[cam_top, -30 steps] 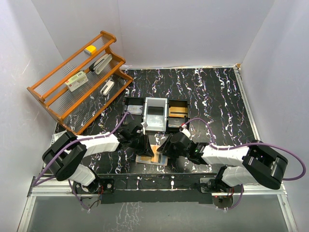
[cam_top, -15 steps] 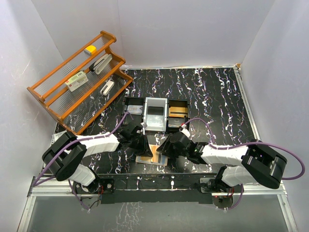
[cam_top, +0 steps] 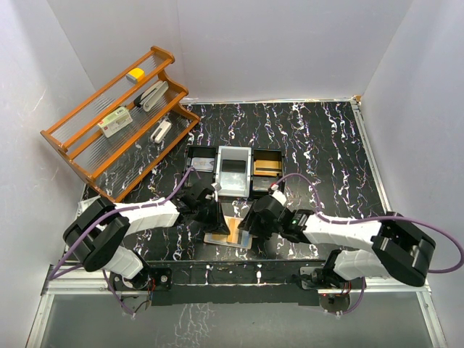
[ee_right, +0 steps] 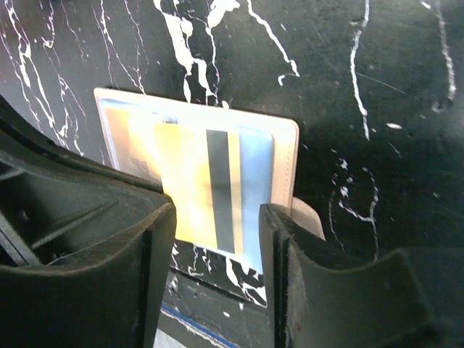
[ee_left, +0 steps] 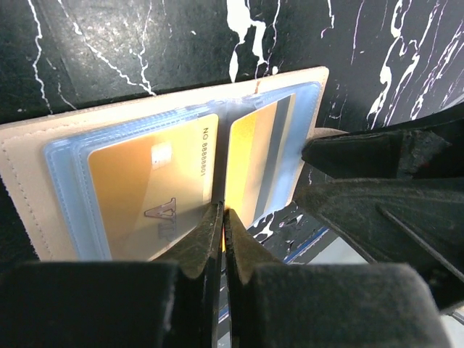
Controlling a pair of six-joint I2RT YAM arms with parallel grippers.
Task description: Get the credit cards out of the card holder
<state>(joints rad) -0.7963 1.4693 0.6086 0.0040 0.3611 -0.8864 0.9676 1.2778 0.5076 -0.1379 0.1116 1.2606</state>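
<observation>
Card holder: the card holder [cam_top: 221,238] lies open and flat on the surface [cam_top: 312,145] near its front edge, inner side up, between my two wrists. Its beige border [ee_left: 29,174] frames clear blue-tinted sleeves on both halves.
Snap tab: the snap tab [ee_right: 308,214] sticks out from the holder's right edge.
Credit cards: two show, both orange-gold. The chip card [ee_left: 145,192] sits in the left half with printed digits along its edge. The striped card [ee_left: 257,156] sits in the right half with its dark magnetic stripe up. I cannot tell whether either has slid out of its sleeve.
Left jaws: pressed together, only a hairline slit between the fingers [ee_left: 196,243]. The tips rest at the holder's centre fold, at the inner edge of the chip card. Whether a sleeve or card edge is caught in the slit, I cannot tell.
Right jaws: partly open, the striped card lying beyond the tips of the two fingers [ee_right: 138,246], not between them. I cannot tell whether either pad touches the card. From the left wrist view these fingers [ee_left: 370,156] sit at the holder's right edge, by the tab.
Tray: a black-and-grey three-compartment tray [cam_top: 233,156] stands just behind the holder.
Rack: an orange wooden rack [cam_top: 80,148] with small items stands at the far left, well apart.
</observation>
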